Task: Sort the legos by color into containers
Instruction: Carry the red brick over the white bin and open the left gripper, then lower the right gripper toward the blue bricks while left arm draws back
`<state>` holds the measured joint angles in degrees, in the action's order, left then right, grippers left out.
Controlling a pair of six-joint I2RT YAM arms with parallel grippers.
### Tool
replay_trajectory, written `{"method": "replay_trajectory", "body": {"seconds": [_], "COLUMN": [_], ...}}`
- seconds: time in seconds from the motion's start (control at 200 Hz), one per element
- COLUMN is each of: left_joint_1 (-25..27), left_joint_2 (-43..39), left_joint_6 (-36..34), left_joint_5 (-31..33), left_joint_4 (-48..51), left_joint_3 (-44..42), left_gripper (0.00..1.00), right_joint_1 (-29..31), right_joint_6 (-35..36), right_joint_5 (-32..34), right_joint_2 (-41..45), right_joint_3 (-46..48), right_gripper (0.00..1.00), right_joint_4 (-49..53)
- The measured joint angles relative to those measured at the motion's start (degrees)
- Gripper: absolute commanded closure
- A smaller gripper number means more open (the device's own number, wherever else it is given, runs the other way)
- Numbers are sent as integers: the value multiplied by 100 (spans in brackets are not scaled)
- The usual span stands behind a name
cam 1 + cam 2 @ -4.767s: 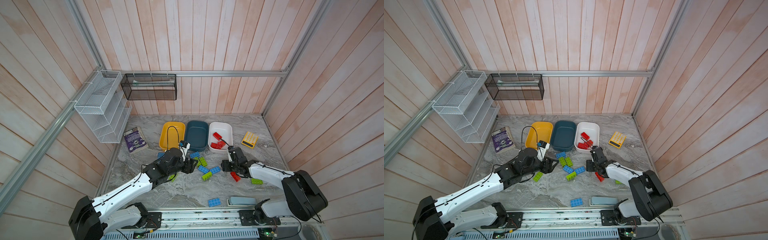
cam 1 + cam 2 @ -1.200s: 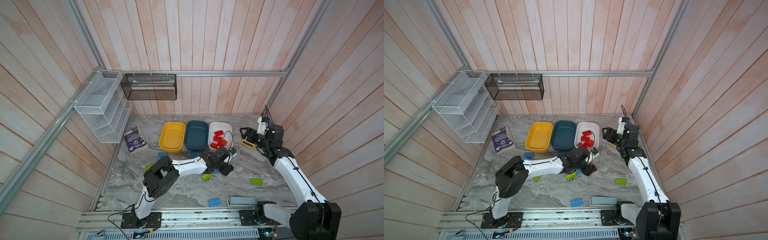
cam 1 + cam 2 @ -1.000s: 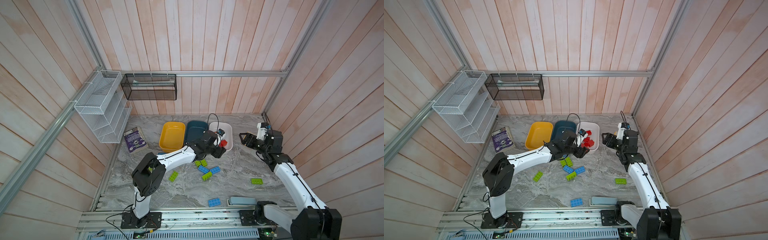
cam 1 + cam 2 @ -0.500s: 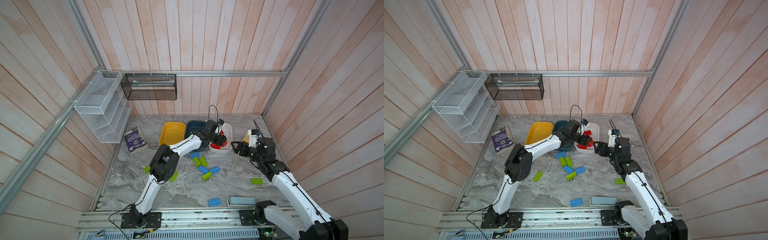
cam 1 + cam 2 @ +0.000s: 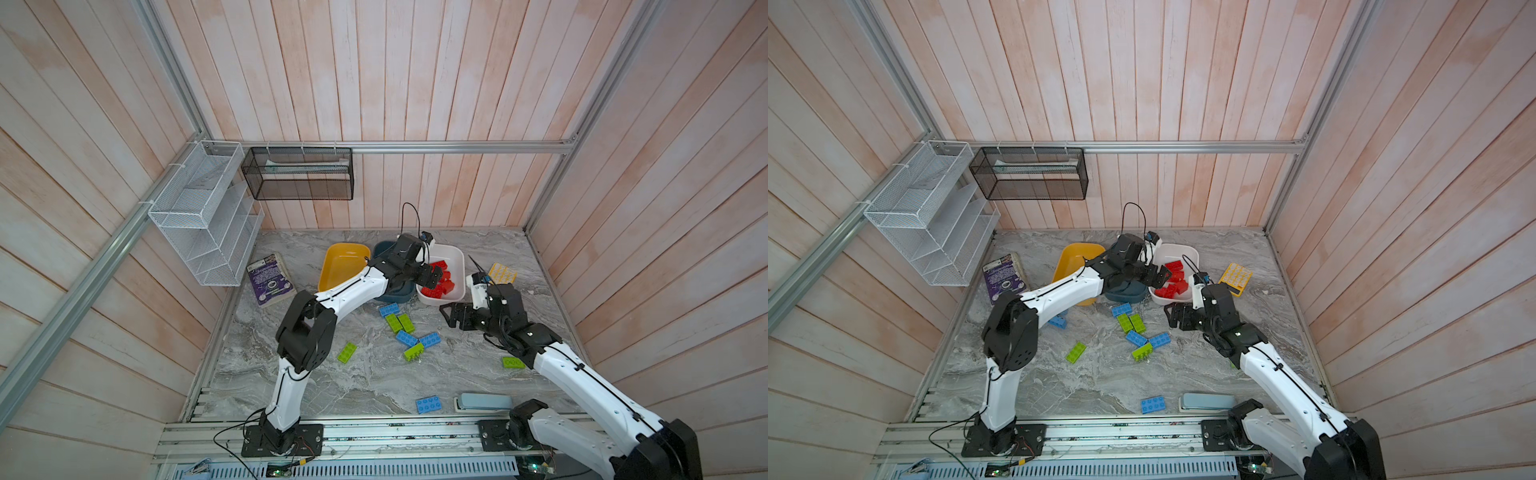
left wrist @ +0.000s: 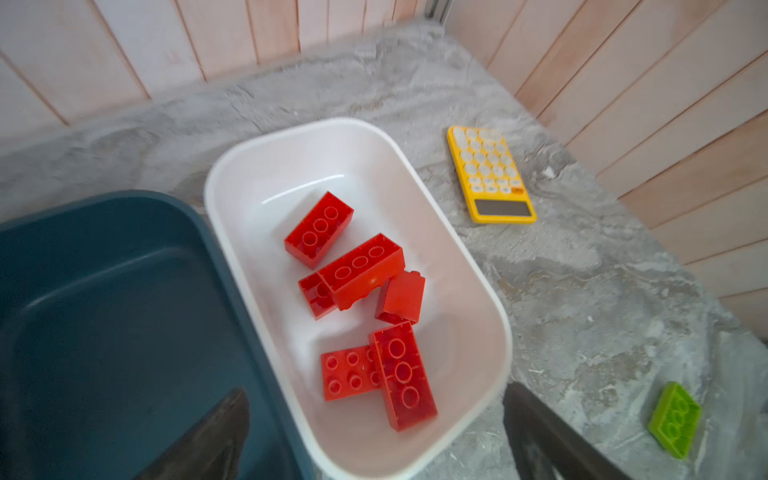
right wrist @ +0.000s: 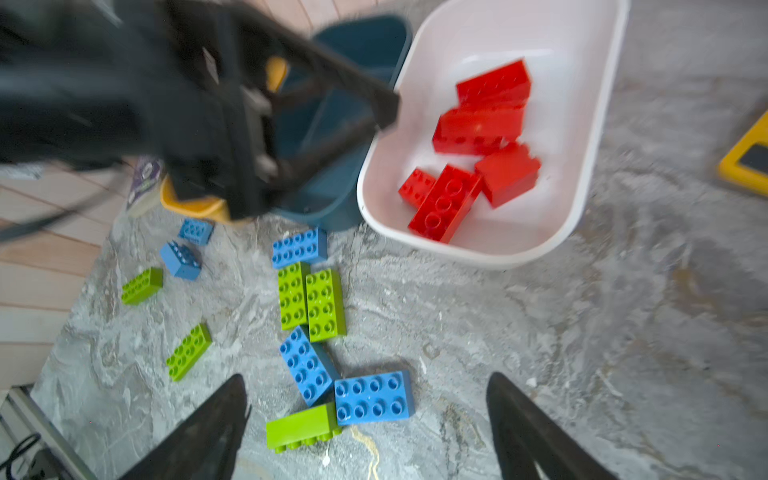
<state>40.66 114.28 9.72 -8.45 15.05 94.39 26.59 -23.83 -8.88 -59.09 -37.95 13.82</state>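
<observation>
Above white tub, left end effector gapes.

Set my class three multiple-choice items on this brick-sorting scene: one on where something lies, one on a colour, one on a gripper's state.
1. The yellow calculator lies:
A. on the table beside the white tub
B. inside that tub
C. leaning upright against it

2. The bricks in the white tub are:
A. blue
B. lime green
C. red

3. The left gripper has its fingers:
A. shut on a brick
B. spread open, empty
C. shut, nothing between

Answers:
1 A: it lies flat on the marble, apart from the tub's rim.
2 C: every brick inside is red.
3 B: the left wrist view shows both fingers wide apart with nothing gripped.
</observation>
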Motion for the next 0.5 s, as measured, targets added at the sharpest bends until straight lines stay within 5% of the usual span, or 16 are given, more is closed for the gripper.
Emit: {"method": "replay_trajectory", "body": {"seconds": [0.225, 0.5], "left_joint_1": [-2, 17], "left_joint_2": [-2487, -4070], "left_joint_6": [476, 1043], "left_joint_5": [168, 334], "left_joint_4": [-922, -1119], "left_joint_3": [-2374, -4647], "left_gripper": [4, 4], "right_joint_1": [452, 780], "right_joint_6": [2, 28], "right_joint_5": [374, 809], "right_joint_2": [-942, -1788], "right_joint_3": [463, 417], "right_gripper": [4, 5], "right_joint_4": [-48, -358]}}
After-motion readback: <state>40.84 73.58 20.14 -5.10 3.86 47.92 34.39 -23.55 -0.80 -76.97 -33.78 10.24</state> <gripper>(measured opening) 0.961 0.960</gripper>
